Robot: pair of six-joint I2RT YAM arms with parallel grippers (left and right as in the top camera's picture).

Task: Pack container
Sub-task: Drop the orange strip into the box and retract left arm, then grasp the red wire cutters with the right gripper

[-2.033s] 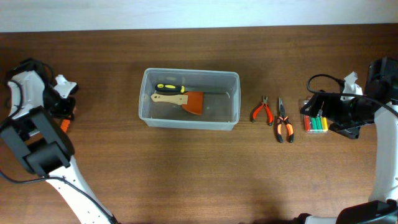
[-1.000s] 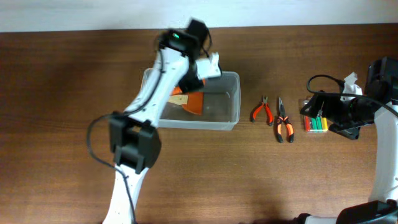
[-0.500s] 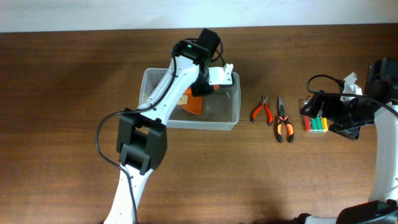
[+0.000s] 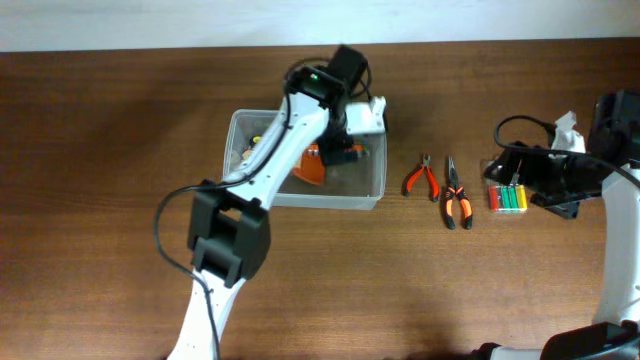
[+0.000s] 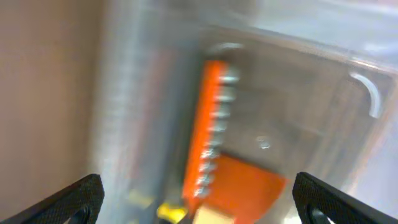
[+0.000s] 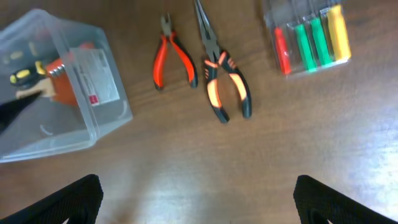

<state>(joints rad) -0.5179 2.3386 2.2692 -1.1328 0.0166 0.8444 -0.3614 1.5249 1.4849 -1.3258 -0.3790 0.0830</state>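
From overhead, the container (image 4: 300, 198) sat mid-table (image 4: 120, 230), left of two pliers (image 4: 421, 179). It was a clear, thin-walled tub, so probably light, a little flexible and slick. The safest hold looked to be pinching over the rim of a long wall. The left gripper (image 4: 345, 142) hung above its right end.

The left wrist view was blurred. That gripper's fingers (image 5: 81, 196) stood wide apart with nothing between them, and below lay the translucent wall and an orange scraper (image 5: 214, 137) inside.

From the right wrist, the right gripper (image 6: 196, 183) was splayed and empty over bare wood. The tub showed rounded corners, a rim and a white label (image 6: 97, 76) on its end wall, well apart from the screwdriver case (image 6: 310, 38)
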